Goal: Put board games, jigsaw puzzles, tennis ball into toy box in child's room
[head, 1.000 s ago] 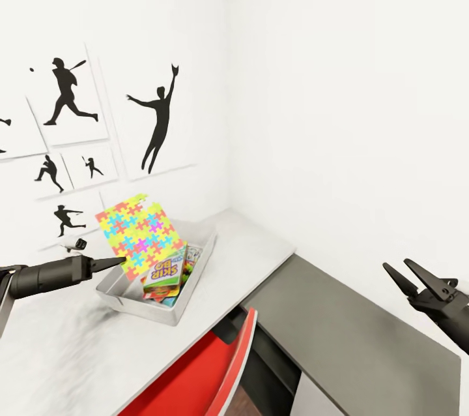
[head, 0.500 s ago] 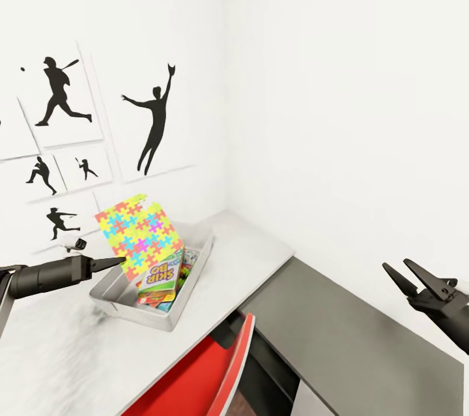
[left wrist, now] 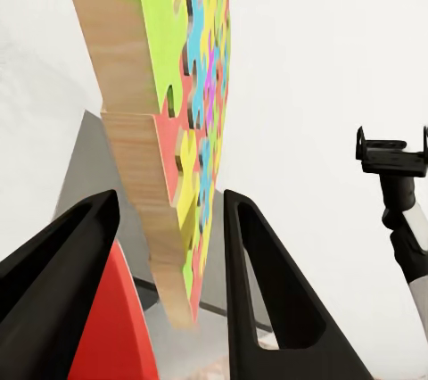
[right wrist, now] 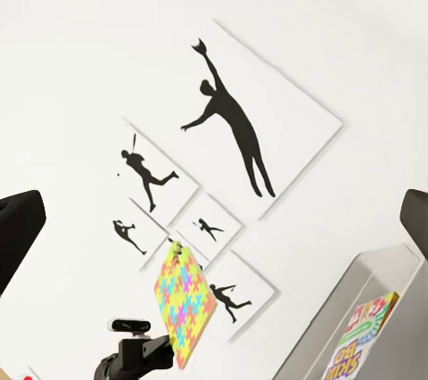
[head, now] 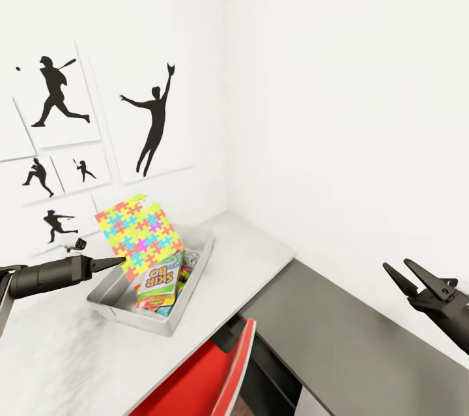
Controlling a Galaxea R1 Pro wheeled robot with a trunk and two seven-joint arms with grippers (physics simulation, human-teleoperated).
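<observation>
My left gripper (head: 112, 263) is shut on the lower edge of a multicoloured jigsaw puzzle (head: 139, 235), which stands almost upright in the air over the left end of the toy box (head: 198, 272). In the left wrist view the puzzle (left wrist: 192, 130) sits edge-on between the two fingers (left wrist: 62, 300). The light grey toy box rests on the light grey table (head: 254, 253) and holds a SKIP-BO board game (head: 158, 278) leaning on other colourful boxes. My right gripper (head: 407, 274) hangs open and empty over the dark grey top (head: 339, 331). The tennis ball and the bed are out of view.
A red chair (head: 212, 373) stands tucked at the table's front edge, below the toy box. Black sports silhouette prints (head: 153, 119) hang on the left wall; the walls meet in a corner right behind the table.
The whole view has shifted a little: the wall prints and the toy box slid left and down in the picture. Both grippers and the held puzzle keep their pose.
</observation>
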